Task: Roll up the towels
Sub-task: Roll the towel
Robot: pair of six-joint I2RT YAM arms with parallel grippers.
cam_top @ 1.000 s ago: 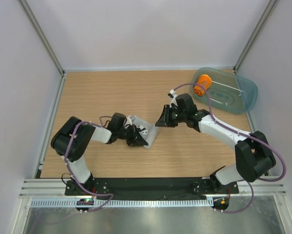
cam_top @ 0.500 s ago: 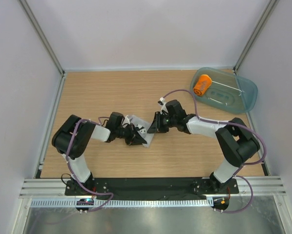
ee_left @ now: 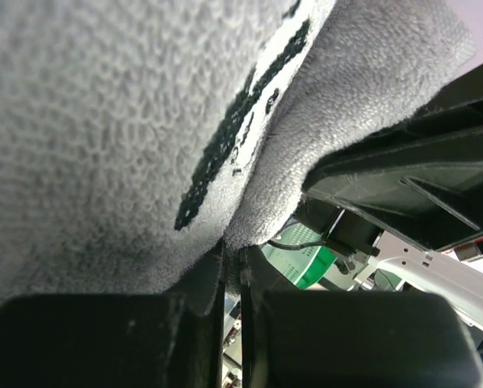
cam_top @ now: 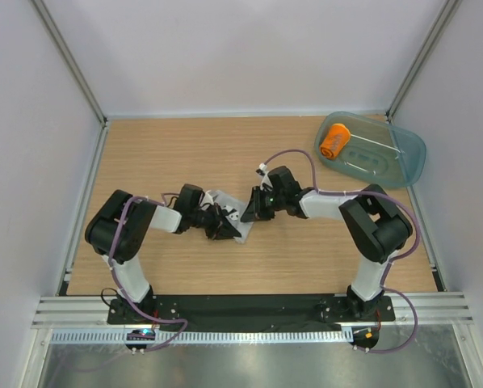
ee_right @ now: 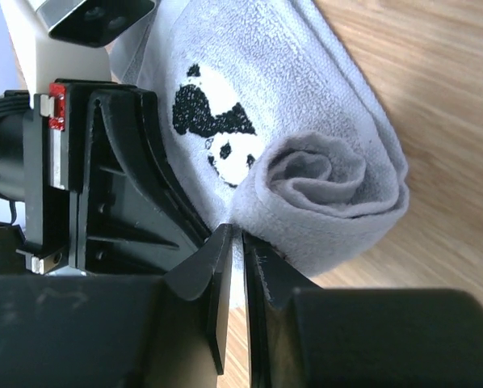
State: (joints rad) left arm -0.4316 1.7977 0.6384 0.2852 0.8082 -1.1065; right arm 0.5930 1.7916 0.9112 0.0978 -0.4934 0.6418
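Note:
The light grey towel (cam_top: 235, 220) with a panda print lies mid-table, partly rolled; its rolled end shows in the right wrist view (ee_right: 322, 182). My left gripper (cam_top: 219, 225) is shut on a thin edge of it, and the cloth fills the left wrist view (ee_left: 104, 137) above the jaws (ee_left: 233, 271). My right gripper (cam_top: 250, 212) is shut, its tips (ee_right: 240, 241) touching the roll's side, next to the left gripper (ee_right: 104, 186). The orange towel (cam_top: 334, 140) lies rolled inside the blue-green tub (cam_top: 399, 166).
The tub stands at the back right corner by the wall. Both arms meet over the middle of the wooden table (cam_top: 169, 153). Metal frame posts rise at the back corners.
My right gripper has come down and slightly left to the grey towel and now touches it. The left gripper has stayed on the towel, which shifted slightly.

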